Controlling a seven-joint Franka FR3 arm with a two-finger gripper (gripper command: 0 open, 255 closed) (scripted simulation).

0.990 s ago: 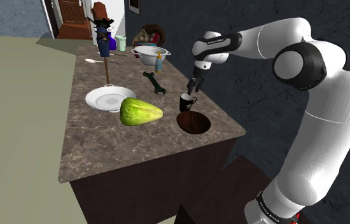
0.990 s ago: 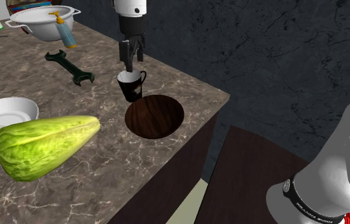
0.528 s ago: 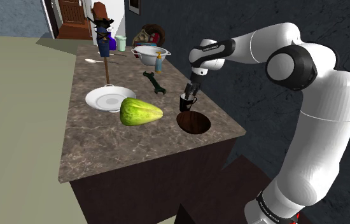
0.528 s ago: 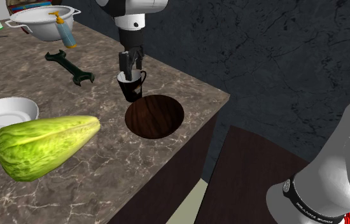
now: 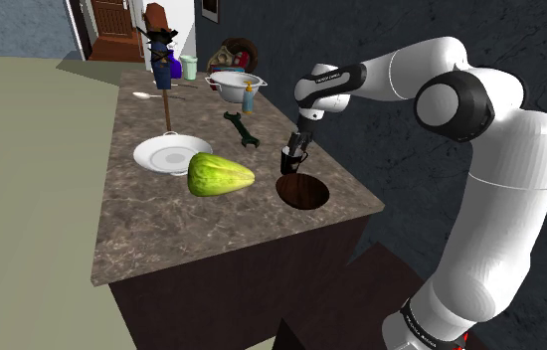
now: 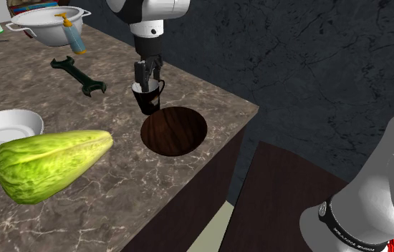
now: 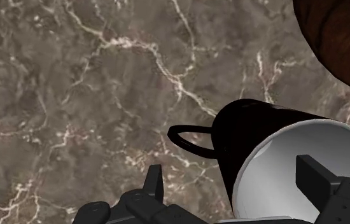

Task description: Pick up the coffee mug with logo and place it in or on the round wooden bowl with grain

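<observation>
A home kitchen: marbled counter (image 5: 162, 234), white plate (image 5: 167, 154), handled pot (image 5: 227, 85), wooden door (image 5: 117, 28) behind.

A ribbed green gourd (image 5: 220, 176) lies just beside a round white plate (image 5: 165, 155) on a brown marbled countertop (image 5: 162, 224), a dark wrench (image 5: 241, 130) nearby.

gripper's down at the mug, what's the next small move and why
Probably close the fingers. The gripper is open and low over the mug, one finger outside by its handle, the other inside, so the wall lies between them unclasped. The mug stands on the counter beside the bowl; lifting should wait for a grip.
</observation>
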